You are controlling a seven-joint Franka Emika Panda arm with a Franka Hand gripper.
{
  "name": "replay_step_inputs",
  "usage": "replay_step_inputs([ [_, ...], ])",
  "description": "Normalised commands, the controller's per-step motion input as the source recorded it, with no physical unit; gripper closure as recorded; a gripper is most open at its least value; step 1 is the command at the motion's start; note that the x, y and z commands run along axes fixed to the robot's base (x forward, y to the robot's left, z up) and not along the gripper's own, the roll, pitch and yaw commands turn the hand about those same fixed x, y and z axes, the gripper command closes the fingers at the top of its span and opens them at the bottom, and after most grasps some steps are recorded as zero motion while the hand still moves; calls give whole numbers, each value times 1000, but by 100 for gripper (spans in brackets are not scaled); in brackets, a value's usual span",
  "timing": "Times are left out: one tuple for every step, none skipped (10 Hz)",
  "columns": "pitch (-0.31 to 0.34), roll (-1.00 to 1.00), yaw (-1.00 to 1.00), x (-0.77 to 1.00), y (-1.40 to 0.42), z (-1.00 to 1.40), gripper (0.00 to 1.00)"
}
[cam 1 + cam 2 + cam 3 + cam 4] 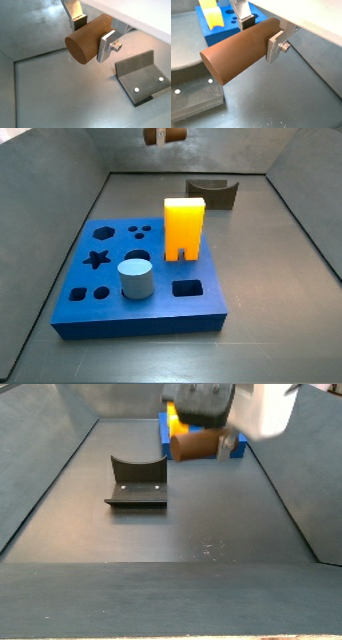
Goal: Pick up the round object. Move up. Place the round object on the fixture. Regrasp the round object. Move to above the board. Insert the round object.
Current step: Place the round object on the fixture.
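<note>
A: Where's the gripper [93,34]?

B: Up in the air, well clear of the floor. In both wrist views we see its silver fingers [276,45] clamped on the round object [89,40], one plate on each side of the brown cylinder, dark pad of the far finger pressed against it. So it's closed on the peg, peg lying crosswise between the plates.

A: Peg orientation?

B: Roughly horizontal. A tan end face points toward the camera in a wrist view [212,67]. In a side view the round object [198,446] hangs under the gripper [203,424], above the floor, touching nothing else.

A: Fixture?

B: The fixture [138,481] sits on the dark floor, well below the peg and off to one side of it. Cradle is bare. We also see it in a wrist view [141,76] with two pale screw heads on its base plate.

A: Board?

B: The board [94,296] lies flat on the floor, apart from the fixture [214,192]. An orange-yellow block [183,229] stands upright in it, and a pale grey-blue cylinder [136,280] stands just beside the block. Star, round and square holes are open. In that view only a bit of the peg [166,135] shows at the top edge.
</note>
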Motion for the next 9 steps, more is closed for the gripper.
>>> replay_step_inputs([
  [149,118,19,-11,5,491,100],
  [161,115,18,-3,6,347,100],
  [170,111,20,0,7,248,100],
  [-27,18,1000,1000,-562,-106,100],
  [-27,16,1000,1000,-558,-129,100],
  [-28,18,1000,1000,-485,-121,100],
  [-25,17,1000,1000,-441,-113,100],
  [-20,15,1000,1000,-378,-101,100],
  [-19,15,1000,1000,-350,-100,100],
])
